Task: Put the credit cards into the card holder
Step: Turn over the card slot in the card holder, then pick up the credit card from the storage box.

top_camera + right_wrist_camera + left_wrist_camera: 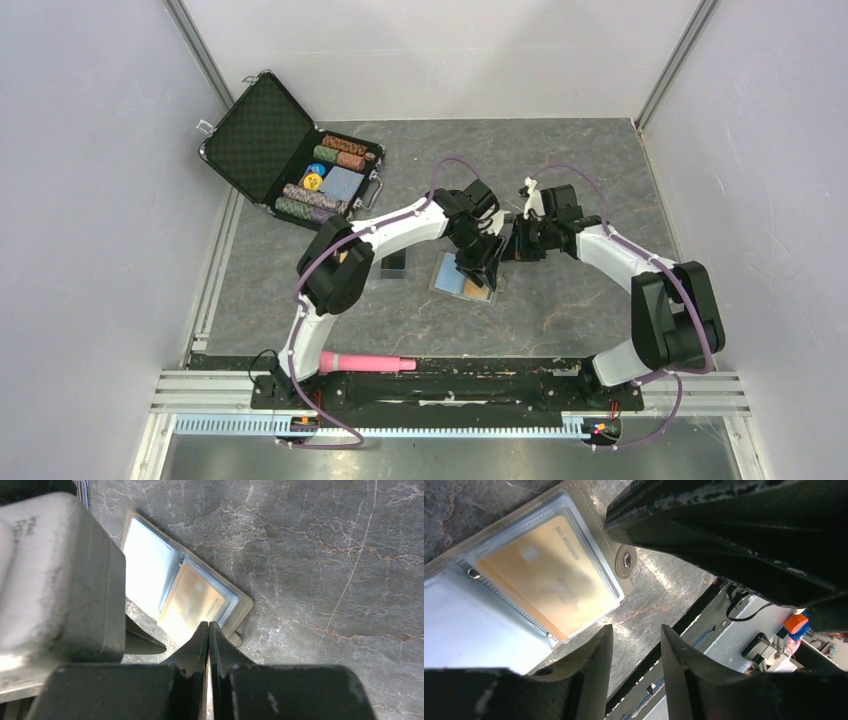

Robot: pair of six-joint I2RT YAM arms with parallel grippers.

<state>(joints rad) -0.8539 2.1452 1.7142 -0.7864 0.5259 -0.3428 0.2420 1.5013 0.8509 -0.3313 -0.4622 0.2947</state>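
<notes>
The card holder (450,280) lies open on the marble table, its pale blue inside up and its closing tab (626,560) stretched out. An orange-gold credit card (549,575) sits inside its clear sleeve (192,605). A black credit card (394,263) lies flat to the holder's left. My left gripper (636,630) hangs open just past the holder's edge, with nothing between its fingers. My right gripper (208,625) is shut over the holder's back right corner, close beside the left one (480,265).
An open black case of poker chips (290,150) stands at the back left. A pink cylinder (365,362) lies on the front rail by the left arm's base. Both wrists crowd together above the holder (515,240).
</notes>
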